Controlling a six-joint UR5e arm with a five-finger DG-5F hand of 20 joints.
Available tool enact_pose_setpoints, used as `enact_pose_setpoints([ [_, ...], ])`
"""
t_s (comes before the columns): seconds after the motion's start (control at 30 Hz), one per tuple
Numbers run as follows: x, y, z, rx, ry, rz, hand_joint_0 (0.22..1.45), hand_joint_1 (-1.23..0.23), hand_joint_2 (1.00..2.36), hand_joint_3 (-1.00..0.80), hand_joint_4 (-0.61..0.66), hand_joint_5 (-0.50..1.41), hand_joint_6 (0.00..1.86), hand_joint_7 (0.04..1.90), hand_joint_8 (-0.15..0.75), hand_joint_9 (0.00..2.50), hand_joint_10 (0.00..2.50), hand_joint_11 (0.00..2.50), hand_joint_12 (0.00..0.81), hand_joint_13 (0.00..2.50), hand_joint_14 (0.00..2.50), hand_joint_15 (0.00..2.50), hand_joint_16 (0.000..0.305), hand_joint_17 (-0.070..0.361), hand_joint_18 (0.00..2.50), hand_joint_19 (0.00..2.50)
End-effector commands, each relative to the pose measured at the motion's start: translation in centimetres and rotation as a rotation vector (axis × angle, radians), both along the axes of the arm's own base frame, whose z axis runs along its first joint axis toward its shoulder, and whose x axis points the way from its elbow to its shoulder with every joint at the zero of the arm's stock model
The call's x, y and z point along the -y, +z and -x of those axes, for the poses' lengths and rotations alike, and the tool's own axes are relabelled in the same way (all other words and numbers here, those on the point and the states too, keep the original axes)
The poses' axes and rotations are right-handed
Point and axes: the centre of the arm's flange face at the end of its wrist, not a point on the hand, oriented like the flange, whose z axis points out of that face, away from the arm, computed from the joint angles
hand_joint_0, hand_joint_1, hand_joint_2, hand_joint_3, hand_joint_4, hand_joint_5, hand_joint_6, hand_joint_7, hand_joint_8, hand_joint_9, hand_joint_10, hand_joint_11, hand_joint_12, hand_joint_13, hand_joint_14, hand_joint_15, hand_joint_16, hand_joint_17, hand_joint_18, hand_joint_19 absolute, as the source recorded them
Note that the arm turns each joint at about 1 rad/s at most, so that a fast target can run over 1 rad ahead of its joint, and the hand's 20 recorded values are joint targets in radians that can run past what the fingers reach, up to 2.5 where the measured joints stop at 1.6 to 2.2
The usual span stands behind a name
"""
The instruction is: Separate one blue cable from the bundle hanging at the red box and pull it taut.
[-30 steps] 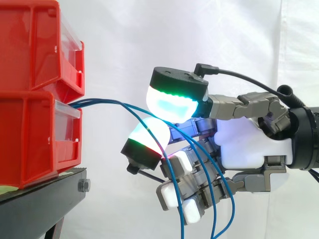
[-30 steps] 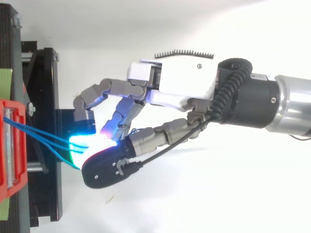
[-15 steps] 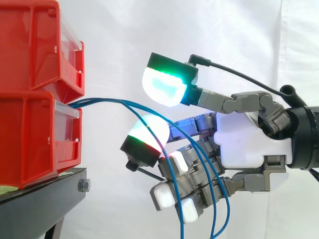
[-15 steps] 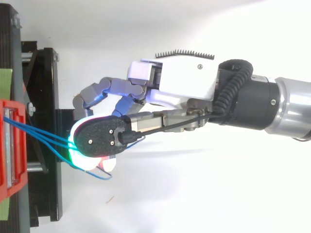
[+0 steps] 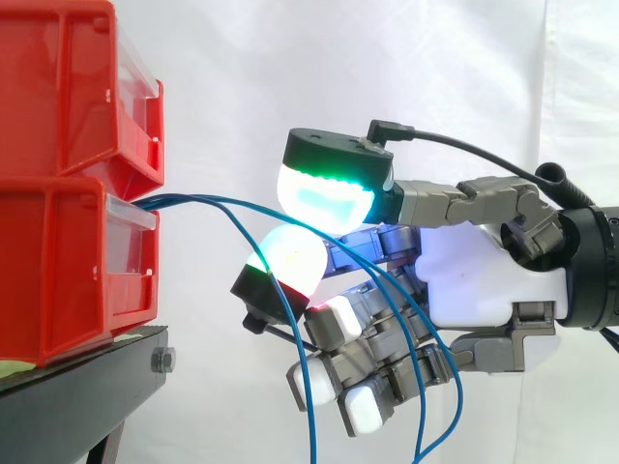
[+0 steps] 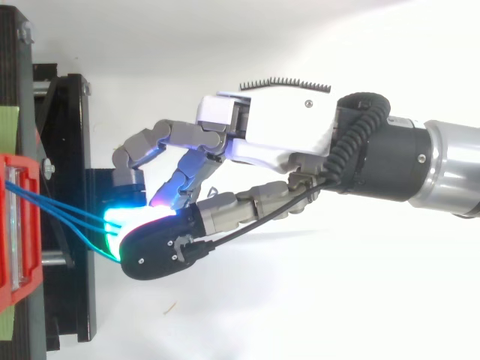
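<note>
Several thin blue cables leave the front of the lower red bin and arc right and downward; from above they fan out from the bin. My hand reaches in from the right. Its thumb pad, glowing green and cyan, sits just above a finger pad, and cables run pinched between the two. One cable hangs apart, further left, in front of the curled lower fingers. The others trail down past the palm. In the top view the hand covers the pinch.
A second red bin is stacked on the lower one. Both rest on a black stand at the left. A white curtain hangs behind.
Half a second ago the thumb was lifted off the finger pad; it is now back down on the cables. One cable has shifted left and hangs apart from the rest.
</note>
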Motion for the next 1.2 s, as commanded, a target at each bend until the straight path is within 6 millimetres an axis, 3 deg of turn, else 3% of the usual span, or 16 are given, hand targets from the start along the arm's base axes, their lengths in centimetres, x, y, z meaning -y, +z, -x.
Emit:
enact_pose_setpoints([
  [0.0,-0.08,0.05,-0.03,0.001,0.003,-0.004,0.67,-0.81,1.01,-0.22,0.18,-0.2,0.87,1.13,0.341,0.89,0.02,0.94,0.408,0.81,0.02,0.52,0.054,0.122,0.88,0.52],
  [0.43,-0.04,-0.12,0.12,-0.012,0.002,-0.002,0.77,-0.88,1.0,-0.5,0.16,-0.2,0.89,1.14,0.323,0.91,0.02,0.96,0.386,0.82,0.02,0.49,0.05,0.114,0.88,0.45],
  [0.5,-0.04,-0.12,0.12,-0.012,0.002,-0.002,0.7,-0.85,1.0,-0.5,0.17,-0.19,0.89,1.17,0.323,0.91,0.02,0.96,0.385,0.83,0.02,0.5,0.05,0.113,0.89,0.46],
  [0.53,-0.04,-0.12,0.12,-0.012,0.002,-0.002,0.61,-0.76,1.0,-0.5,0.17,-0.18,0.89,1.18,0.326,0.93,0.02,0.97,0.386,0.83,0.02,0.51,0.05,0.113,0.89,0.49],
  [0.63,-0.04,-0.12,0.12,-0.012,0.002,-0.002,0.5,-0.59,1.0,-0.5,0.18,-0.17,0.88,1.16,0.348,0.98,0.02,0.92,0.414,0.87,0.02,0.51,0.054,0.121,0.92,0.5],
  [0.8,-0.04,-0.12,0.12,-0.012,0.002,-0.002,0.59,-0.49,1.0,-0.5,0.16,-0.16,0.86,1.16,0.331,1.0,0.02,0.9,0.389,0.87,0.02,0.51,0.049,0.11,0.9,0.54],
  [1.1,-0.04,-0.12,0.12,-0.012,0.002,-0.001,0.63,-0.75,1.01,-0.27,0.11,-0.17,0.86,1.22,0.347,0.95,0.02,0.91,0.41,0.87,0.02,0.52,0.053,0.118,0.93,0.51],
  [1.17,-0.04,-0.12,0.12,-0.012,0.002,0.001,0.69,-0.86,1.01,-0.28,0.03,-0.18,0.86,1.35,0.334,0.91,0.02,0.92,0.396,0.84,0.02,0.5,0.051,0.114,0.9,0.48],
])
